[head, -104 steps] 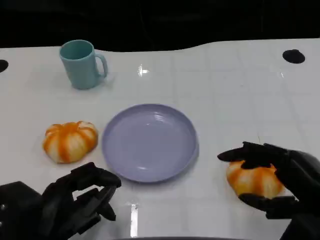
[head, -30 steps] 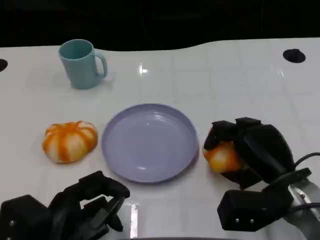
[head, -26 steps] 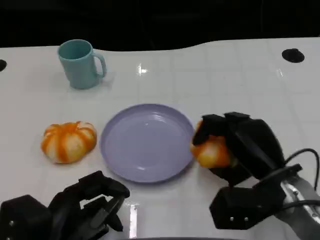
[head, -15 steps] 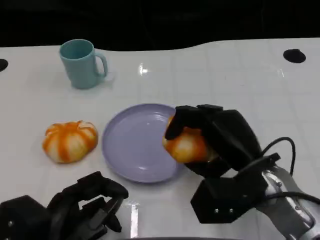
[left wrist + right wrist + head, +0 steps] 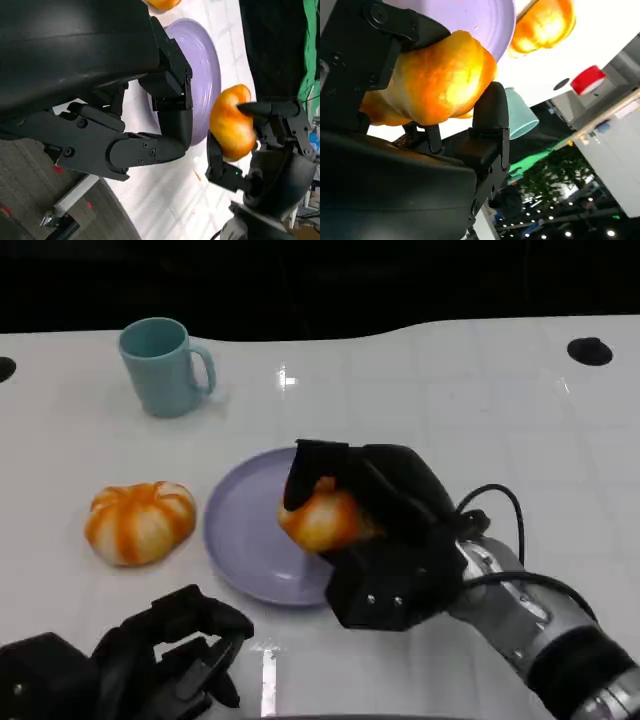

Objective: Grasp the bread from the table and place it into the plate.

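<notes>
My right hand (image 5: 385, 525) grips an orange, white-striped bread roll (image 5: 320, 520) and holds it above the right half of the lilac plate (image 5: 245, 535). The same roll (image 5: 435, 80) sits between the fingers in the right wrist view, with the plate (image 5: 470, 20) behind it, and the left wrist view shows the roll (image 5: 231, 124) beside the plate (image 5: 200, 75). A second roll (image 5: 140, 522) lies on the table left of the plate. My left hand (image 5: 165, 665) rests at the near left edge, fingers curled in, holding nothing.
A teal mug (image 5: 165, 367) stands at the back left of the white table (image 5: 450, 410). Dark round holes mark the far right (image 5: 588, 351) and far left table edges. A black cable (image 5: 500, 510) loops from my right wrist.
My right hand has lifted the bread from the table at the right and carried it leftward over the plate. The left hand has stayed in place.
</notes>
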